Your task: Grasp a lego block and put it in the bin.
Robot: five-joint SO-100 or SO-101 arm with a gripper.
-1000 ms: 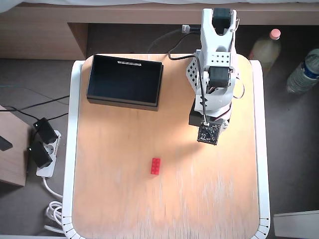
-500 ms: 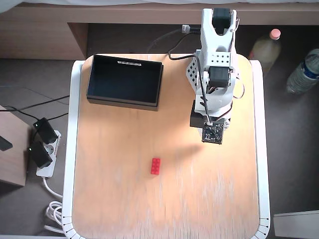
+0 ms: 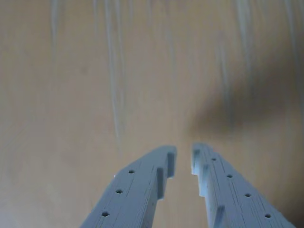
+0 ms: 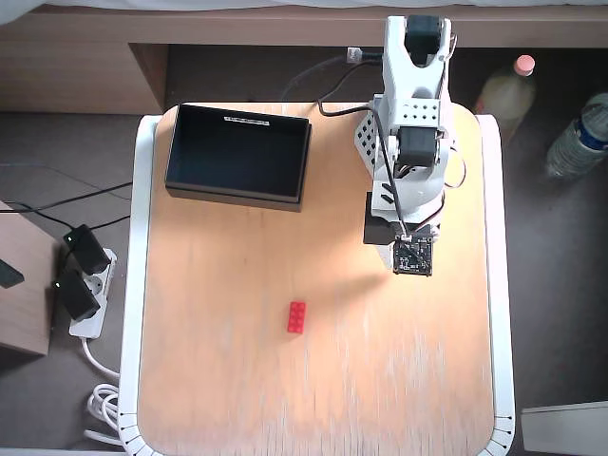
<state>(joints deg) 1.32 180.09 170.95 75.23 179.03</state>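
Wrist view soft, perhaps motion-blurred; overhead view evenly lit and sharp

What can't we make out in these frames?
- Gripper: in the overhead view it is hidden under the arm's wrist board.
- Lego block: outside the wrist view; stud count too small overhead.
- Bin label: text too small overhead.
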